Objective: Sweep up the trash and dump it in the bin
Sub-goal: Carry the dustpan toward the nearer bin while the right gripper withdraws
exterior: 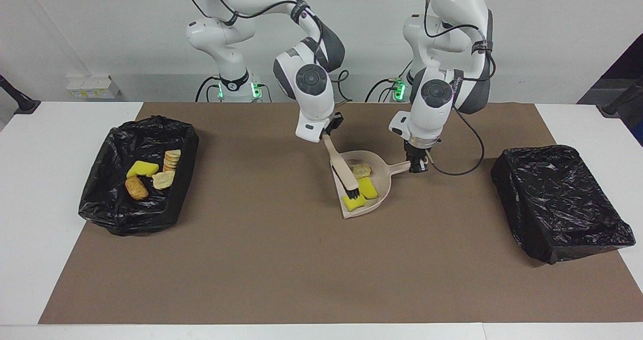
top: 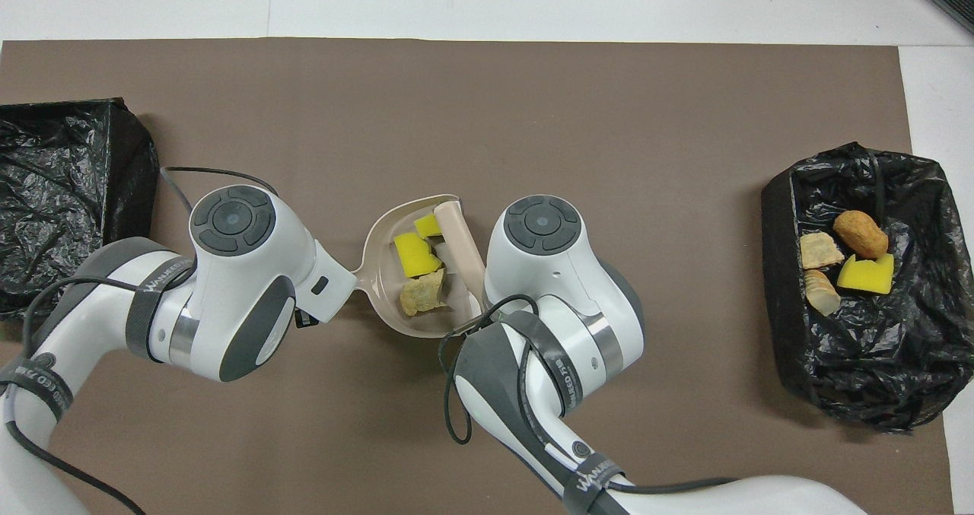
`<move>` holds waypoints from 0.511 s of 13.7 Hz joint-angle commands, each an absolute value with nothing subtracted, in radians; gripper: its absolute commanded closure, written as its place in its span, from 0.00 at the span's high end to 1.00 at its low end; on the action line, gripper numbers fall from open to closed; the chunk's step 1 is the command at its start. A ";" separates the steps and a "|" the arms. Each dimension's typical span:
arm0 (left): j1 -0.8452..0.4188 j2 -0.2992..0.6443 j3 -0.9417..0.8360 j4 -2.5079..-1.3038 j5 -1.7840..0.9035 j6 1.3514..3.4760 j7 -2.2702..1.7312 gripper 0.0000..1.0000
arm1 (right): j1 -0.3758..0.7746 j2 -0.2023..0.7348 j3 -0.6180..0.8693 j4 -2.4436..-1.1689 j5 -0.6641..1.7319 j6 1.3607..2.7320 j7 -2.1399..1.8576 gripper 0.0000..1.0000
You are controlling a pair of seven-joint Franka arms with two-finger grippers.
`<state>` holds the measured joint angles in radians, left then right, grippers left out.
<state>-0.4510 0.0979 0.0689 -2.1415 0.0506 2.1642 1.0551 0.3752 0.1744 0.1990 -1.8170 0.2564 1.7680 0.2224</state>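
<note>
The beige dustpan [exterior: 378, 197] [top: 378, 250] lies mid-table with my left gripper [exterior: 417, 165] shut on its handle. In it are two yellow sponge pieces of trash [exterior: 369, 189] [top: 413, 253] and a pale cracker piece [exterior: 360, 170] [top: 422, 296]. My right gripper [exterior: 327, 133] is shut on the handle of the brush [exterior: 343, 170] [top: 461, 246], which slants down into the pan, its black bristles on the smaller yellow piece [exterior: 353, 203]. The bin [exterior: 125, 222] [top: 778, 271] at the right arm's end holds more trash: a nugget [top: 860, 233], a yellow wedge [top: 866, 273] and crackers [top: 820, 250]. In the overhead view both wrists hide their fingers.
A second black-bagged bin [exterior: 557, 204] [top: 61, 188] stands at the left arm's end of the table. A brown mat [exterior: 281, 269] covers the table's middle. A cable loops from the left wrist over the mat beside the dustpan handle.
</note>
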 commanded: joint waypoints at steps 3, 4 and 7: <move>-0.407 0.083 0.069 -2.157 -0.046 2.200 1.215 0.00 | 0.233 0.055 0.198 -1.827 0.291 1.544 0.279 0.00; -0.397 0.074 0.069 -2.155 -0.049 2.197 1.219 0.00 | 0.213 0.054 0.198 -1.830 0.293 1.511 0.310 0.00; -0.367 0.067 0.069 -2.106 -0.052 2.136 1.244 0.00 | 0.183 0.045 0.199 -1.845 0.334 1.453 0.325 0.00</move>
